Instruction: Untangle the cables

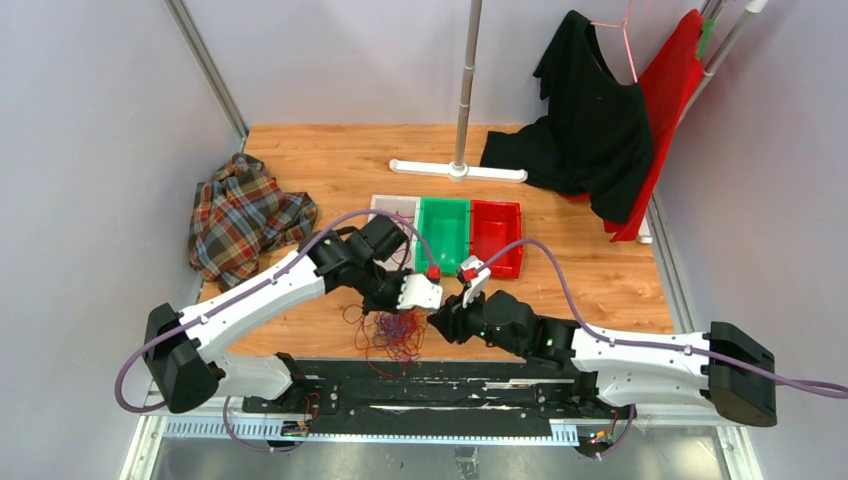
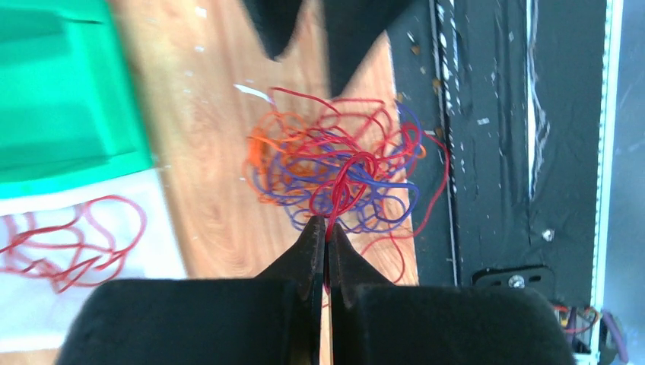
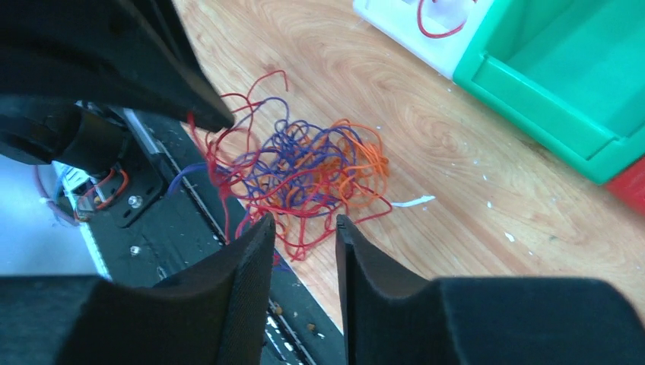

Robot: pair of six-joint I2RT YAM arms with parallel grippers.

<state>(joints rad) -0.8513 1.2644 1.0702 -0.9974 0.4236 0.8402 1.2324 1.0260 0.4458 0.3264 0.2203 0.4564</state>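
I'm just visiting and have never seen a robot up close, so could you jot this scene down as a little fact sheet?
tangle: cables, red, orange and purple, on the wooden table near its front edge
left jaws: shut on a red strand of the tangle
right jaws: open, near the tangle, nothing between them
bins: white bin holding a red wire, green bin, red bin, side by side
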